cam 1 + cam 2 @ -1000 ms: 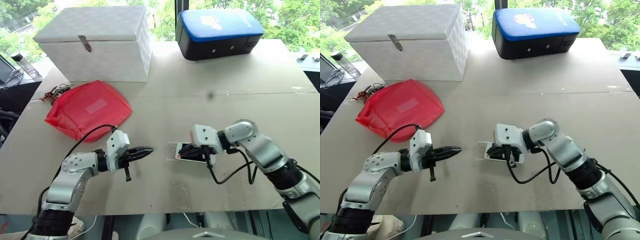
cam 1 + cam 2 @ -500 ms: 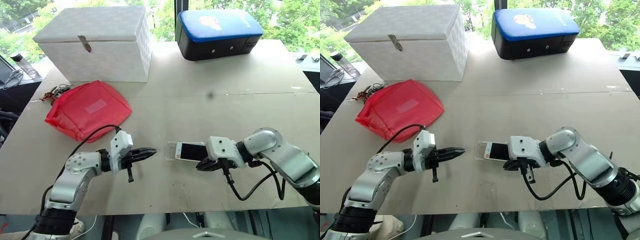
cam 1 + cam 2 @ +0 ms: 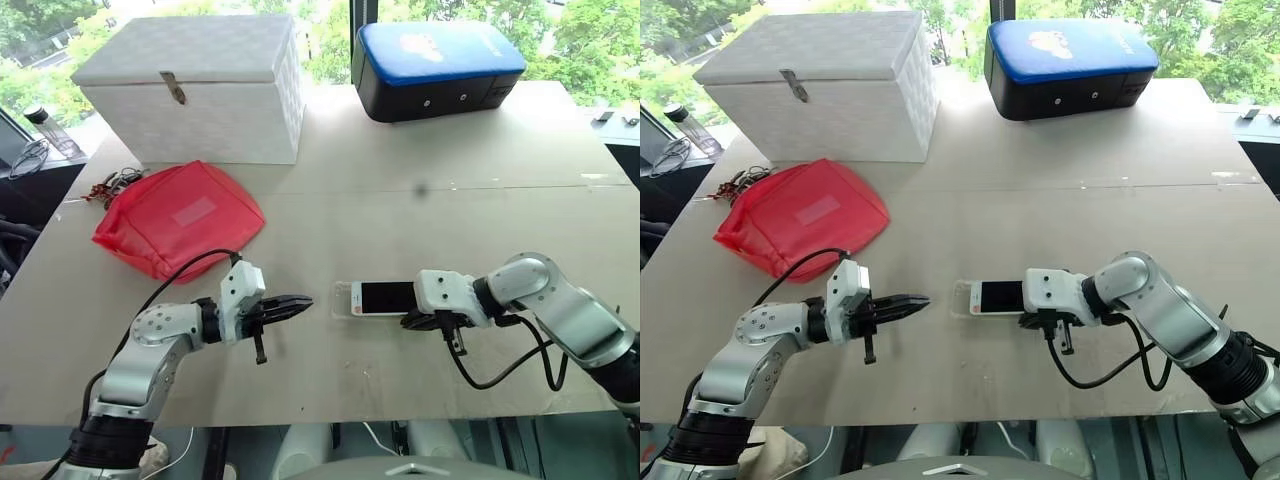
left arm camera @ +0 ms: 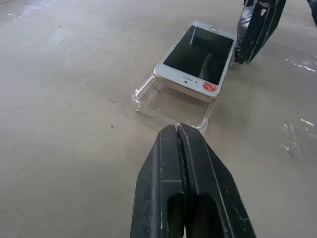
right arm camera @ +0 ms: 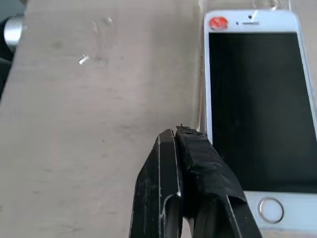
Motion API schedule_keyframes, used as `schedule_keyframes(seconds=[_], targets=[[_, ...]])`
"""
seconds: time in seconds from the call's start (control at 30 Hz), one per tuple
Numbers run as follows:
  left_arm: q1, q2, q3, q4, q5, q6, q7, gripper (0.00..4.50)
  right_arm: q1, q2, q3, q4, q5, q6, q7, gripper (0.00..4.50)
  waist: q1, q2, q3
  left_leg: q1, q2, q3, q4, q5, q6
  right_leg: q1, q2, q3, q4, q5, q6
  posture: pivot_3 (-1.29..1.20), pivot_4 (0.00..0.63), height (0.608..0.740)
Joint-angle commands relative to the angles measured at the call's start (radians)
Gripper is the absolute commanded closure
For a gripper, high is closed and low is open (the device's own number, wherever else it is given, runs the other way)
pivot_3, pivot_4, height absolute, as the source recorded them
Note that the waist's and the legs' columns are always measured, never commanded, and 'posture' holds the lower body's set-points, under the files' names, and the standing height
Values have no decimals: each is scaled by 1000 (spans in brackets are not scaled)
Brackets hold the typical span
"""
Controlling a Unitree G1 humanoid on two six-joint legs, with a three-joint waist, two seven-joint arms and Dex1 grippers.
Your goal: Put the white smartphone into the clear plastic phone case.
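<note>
Along the table's (image 3: 330, 390) near edge, from left to right, the left gripper (image 3: 295, 302) hovers with its fingers pressed together, holding nothing, its tip aimed at the clear plastic phone case (image 4: 148, 96). The white smartphone (image 3: 383, 297) lies screen up on that case, but its end with the red sticker (image 4: 210, 87) sits raised on the rim, and the case's end nearest the left gripper is still bare, so it looks not yet seated. Just beside the phone's long edge near the home button, the right gripper (image 3: 422, 320) is also closed tight and empty.

Seating it well probably means pressing flat on the raised end while the other gripper blocks the case from sliding; a push from the side alone could skate both across the smooth top.

Farther back stand a red pouch (image 3: 175, 218), a white box (image 3: 195, 85) and a blue-topped case (image 3: 440, 65), all well apart, none in the way.
</note>
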Motion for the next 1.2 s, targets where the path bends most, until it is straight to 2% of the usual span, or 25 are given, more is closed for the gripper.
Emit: schedule_keyframes(seconds=[0.03,0.13,0.27,0.7,1.03,1.2], targets=[[3,11,24,-22,-16,-8,-2,4500,2,3,-15,-17,9,-14,5,4483,0,0,0,0,0,0,1,0,0,0,0,0,1,0,0,0,150,740],[3,12,24,-22,-17,-8,-2,4500,14,33,-58,-60,99,35,16,4483,0,0,0,1,0,0,2,0,0,0,0,0,3,0,0,0,150,740],[4,12,25,-25,-20,-8,-4,4500,-16,146,-141,-83,221,124,-48,4483,-5,-1,1,1,0,1,1,0,0,-1,0,1,4,0,0,0,150,740],[19,34,34,-72,-92,51,-34,4500,-52,248,22,156,7,-45,-150,4483,-6,-1,1,1,0,1,2,0,0,-1,0,2,5,0,0,0,150,740],[58,44,48,-91,-95,40,-23,4500,-40,233,104,203,-79,-86,-103,4483,-6,-2,0,2,0,1,2,0,0,0,0,2,5,0,0,0,150,740],[86,40,56,-87,-90,18,-30,4500,-61,238,153,295,-143,-83,-103,4483,-6,-2,-1,4,0,2,1,0,0,1,1,3,5,0,0,0,150,740]])
